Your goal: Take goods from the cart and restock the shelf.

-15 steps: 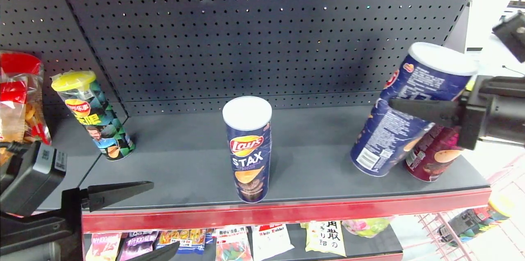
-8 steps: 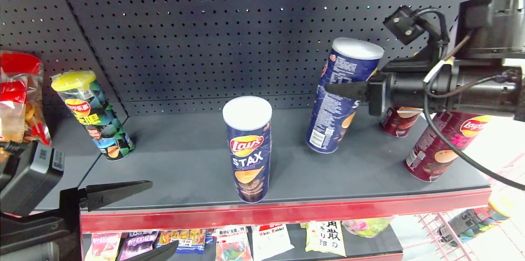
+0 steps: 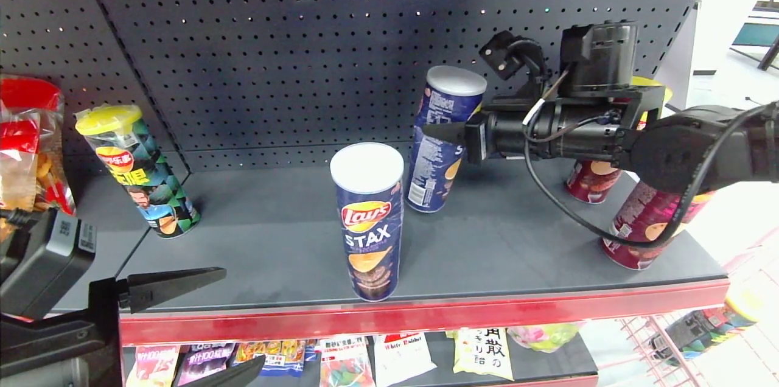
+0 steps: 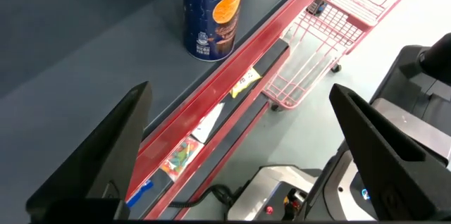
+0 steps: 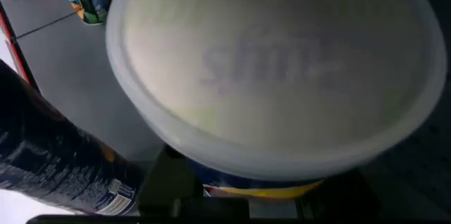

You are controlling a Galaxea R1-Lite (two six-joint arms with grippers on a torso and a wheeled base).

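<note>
- Carrying the held blue can (image 3: 433,177) leftward along the shelf (image 3: 487,247), the right arm has come a long way in the last second: the can was hanging over the right end of the shelf, in front of the maroon cans (image 3: 642,226), and now it is near the middle and deeper in, close to the perforated back wall (image 3: 274,58).
- The can has also come lower and straighter. It is tilted only a little now, with its white lid leaning toward the robot's right.
- The standing blue can (image 3: 367,223) at the front edge, the green can with the yellow lid (image 3: 139,171) and the left arm have not moved in this time.
- I judge that the transport is nearly finished and what remains is to set the can down, upright, and to release it.
- The right gripper (image 3: 451,131) is closed around the upper half of the held can, one finger on the near side and the other hidden behind the can. In the right wrist view the lid (image 5: 275,62) sits directly under the camera.
- The base of the can is at the level of the shelf board, just behind and to the right of the standing blue can. Whether it touches the board already, I cannot tell.
- The left gripper (image 4: 239,94) hangs low before the red shelf edge (image 3: 426,314), fingers wide apart and holding nothing.
</note>
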